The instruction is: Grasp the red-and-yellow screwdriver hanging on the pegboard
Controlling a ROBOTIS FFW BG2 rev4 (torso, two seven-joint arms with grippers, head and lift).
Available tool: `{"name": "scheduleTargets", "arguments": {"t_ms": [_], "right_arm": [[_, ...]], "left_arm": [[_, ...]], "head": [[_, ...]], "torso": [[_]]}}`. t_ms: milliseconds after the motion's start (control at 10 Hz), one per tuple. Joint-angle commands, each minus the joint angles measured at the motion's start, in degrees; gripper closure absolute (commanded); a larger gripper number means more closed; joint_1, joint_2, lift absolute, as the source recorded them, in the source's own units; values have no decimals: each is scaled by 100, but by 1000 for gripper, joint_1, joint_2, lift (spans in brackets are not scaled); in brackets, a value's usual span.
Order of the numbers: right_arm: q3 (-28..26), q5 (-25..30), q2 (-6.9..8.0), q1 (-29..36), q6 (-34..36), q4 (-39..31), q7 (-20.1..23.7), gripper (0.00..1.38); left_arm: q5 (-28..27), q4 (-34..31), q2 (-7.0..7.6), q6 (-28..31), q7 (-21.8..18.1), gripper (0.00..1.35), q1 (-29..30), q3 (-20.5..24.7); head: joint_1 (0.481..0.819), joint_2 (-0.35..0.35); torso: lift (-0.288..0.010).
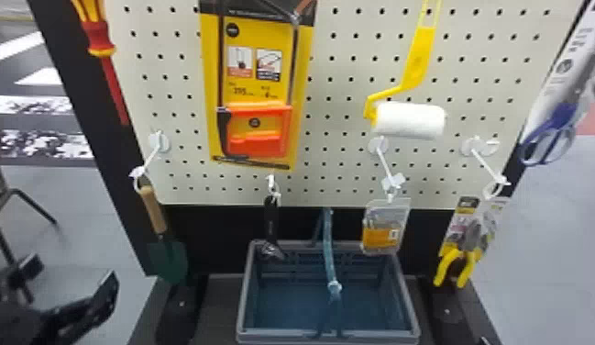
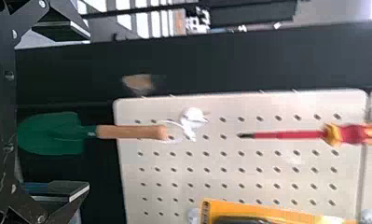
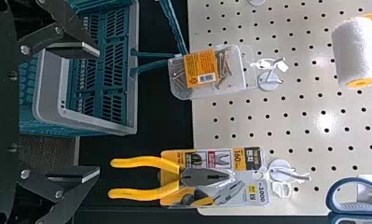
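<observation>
Raising the left tool (image 2: 88, 111) was judged the step in hand; it stood low at the left, its fingers spread and holding nothing, one to each side, well suited to straddling an upright handle. The screwdriver (image 1: 98, 39) hung at the upper left of the pegboard (image 1: 181, 133), handle up and tip down, well above that tool. Good practice called for lifting to handle height first, centring the handle between the fingers, then advancing straight in and closing above the collar (image 2: 333, 134) rather than on the thin shaft. A grip there would have been thicker and less prone to swivel. Below and to the right of the tip, the white hook (image 1: 147, 158) jutted outward with the trowel (image 1: 168, 259) hanging from it; a path kept out from the board during the climb would have lessened the risk of snagging either. Farther right, the yellow saw package (image 1: 259, 91) left room beside the handle, though a wide swing might have brushed it. The right tool (image 3: 99, 111), spread and empty, faced the pliers (image 3: 174, 179) and was best kept idle.
</observation>
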Motion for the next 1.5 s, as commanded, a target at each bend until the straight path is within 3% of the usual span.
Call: {"name": "scheduleTargets", "arguments": {"t_ms": [0,300,900,1400], "right_arm": [[0,0,0,0,0,14,0,386],[0,9,0,-12,0,14,9,386],[9,44,0,-74,9,56,9,386],[9,70,0,-111,35,56,9,386]], "left_arm": [[-136,-113,45,369,-299,171,-482,151],[-452,-212,133,791,-782,173,-1220,318],[-1023,-254,757,2127,-1916,167,-3053,345],[-830,-352,1223,3304,-2074,168,-4247,151]], "head": [[549,0],[549,0],[549,0],[549,0]], "torso": [[-100],[-100],[-100],[-100]]}}
